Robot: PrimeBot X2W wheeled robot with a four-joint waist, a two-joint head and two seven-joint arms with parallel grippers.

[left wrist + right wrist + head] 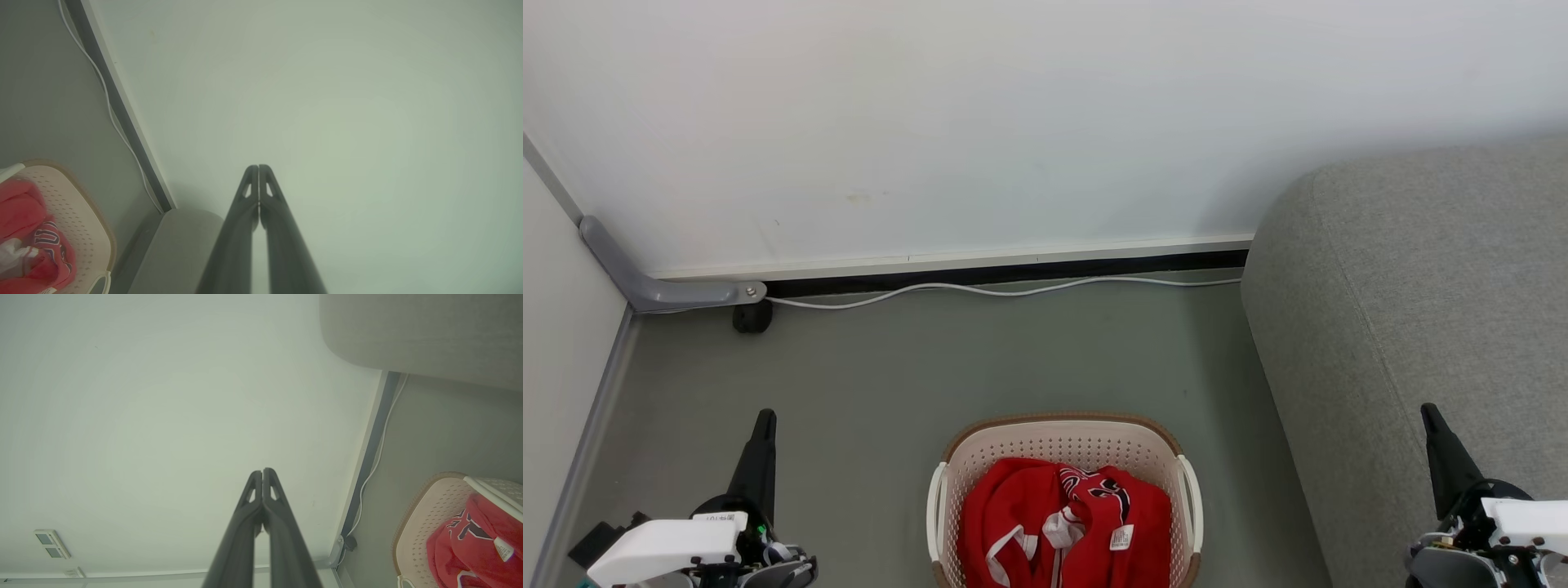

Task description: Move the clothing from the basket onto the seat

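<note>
Bright red clothing [1062, 523] with white trim and a small white tag lies bunched in the cream basket [1062, 437] on the floor at the bottom centre of the head view. The grey seat [1413, 310] fills the right side, next to the basket. My left gripper [765, 418] is shut and empty at the lower left, well left of the basket. At the lower right my right gripper [1427, 412] is shut too, over the seat's front. The left wrist view has the left gripper [258, 167], the basket [88, 212] and the clothing [24, 237]; the right wrist view has the right gripper [262, 471], the basket [425, 514] and the clothing [482, 539].
A white wall [980, 122] with a dark baseboard runs behind the basket, and a white cable [996, 290] lies along its foot. A grey bracket with a small black wheel [752, 317] stands at the left corner. Grey floor [931, 359] stretches between basket and wall.
</note>
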